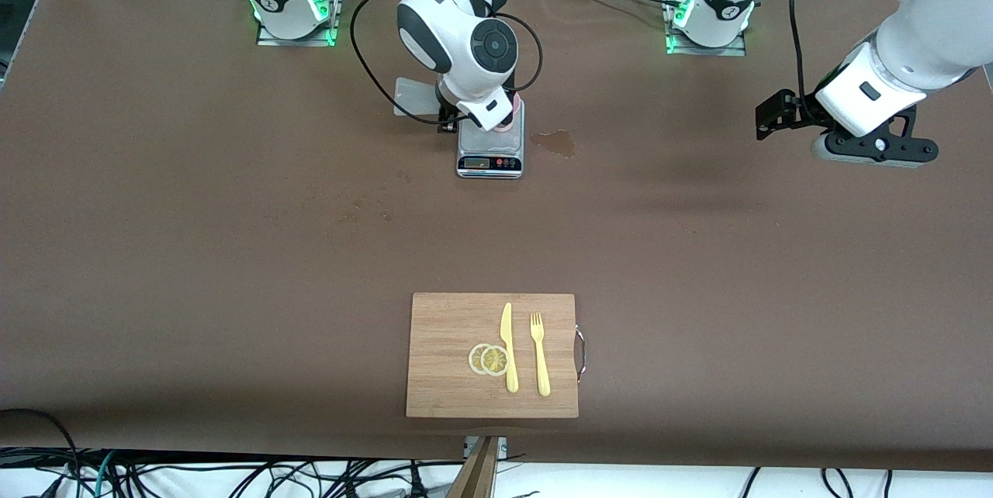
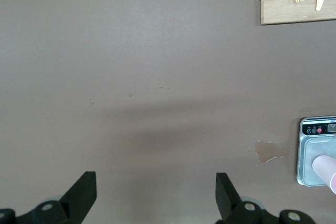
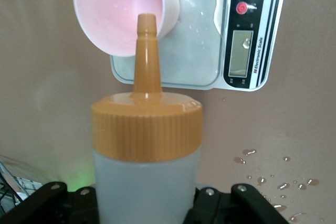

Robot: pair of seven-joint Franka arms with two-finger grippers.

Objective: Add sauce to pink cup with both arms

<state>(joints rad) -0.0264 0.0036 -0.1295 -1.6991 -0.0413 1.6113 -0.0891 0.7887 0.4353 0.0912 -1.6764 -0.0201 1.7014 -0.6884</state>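
Note:
The pink cup [image 3: 118, 9] stands on the grey kitchen scale [image 3: 247, 35]; in the front view only an edge of the cup [image 1: 513, 112] shows past the right arm's wrist. My right gripper [image 3: 147, 203] is shut on the sauce bottle [image 3: 147, 171], whose orange nozzle [image 3: 146, 51] points at the cup's mouth. In the front view the bottle's clear body sticks out to the left of the right hand [image 1: 473, 106]. My left gripper [image 2: 156, 192] is open and empty over bare table toward the left arm's end [image 1: 772, 116], well away from the scale [image 2: 313, 150] and cup [image 2: 326, 169].
A wet spill [image 1: 555, 143] lies on the table beside the scale [image 1: 490, 160]. A wooden cutting board [image 1: 446, 327] with a yellow knife, fork and lemon slices lies near the front edge.

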